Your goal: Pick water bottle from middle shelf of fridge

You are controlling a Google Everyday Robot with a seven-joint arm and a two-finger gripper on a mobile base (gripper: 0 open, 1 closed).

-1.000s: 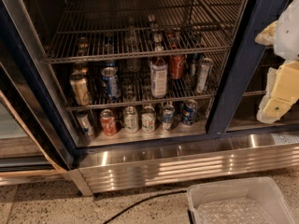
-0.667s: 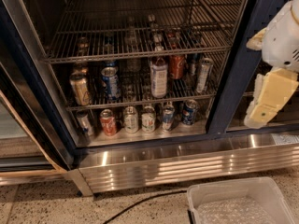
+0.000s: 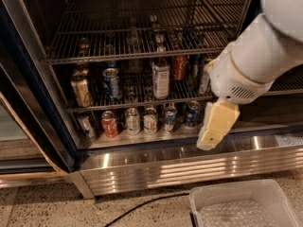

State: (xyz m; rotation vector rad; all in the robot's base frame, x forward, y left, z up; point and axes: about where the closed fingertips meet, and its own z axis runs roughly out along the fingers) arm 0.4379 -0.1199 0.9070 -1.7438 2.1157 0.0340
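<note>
The fridge (image 3: 33, 93) stands open, with dark blue frames and wire racks. The middle shelf (image 3: 118, 107) is a wire rack holding cans, a dark-capped bottle with a white label (image 3: 161, 75) and a red can (image 3: 179, 66). A faint clear shape between the blue can (image 3: 112, 82) and the labelled bottle looks like the water bottle (image 3: 133, 83). My gripper (image 3: 211, 140) hangs from the white arm (image 3: 255, 56) in front of the right end of the bay. It points down, level with the bottom row of cans, to the right of the bottle and apart from it.
The upper wire rack (image 3: 132, 56) is empty. Cans stand on the steel floor (image 3: 142, 137). Below it is the ribbed steel base panel (image 3: 156, 171). A white bin (image 3: 236, 193) sits on the floor at the bottom right, and a black cable (image 3: 142, 205) lies next to it.
My arm has swung in from the right edge, leftward and down. It now covers the right end of the shelves. Nothing on the shelves has moved.
</note>
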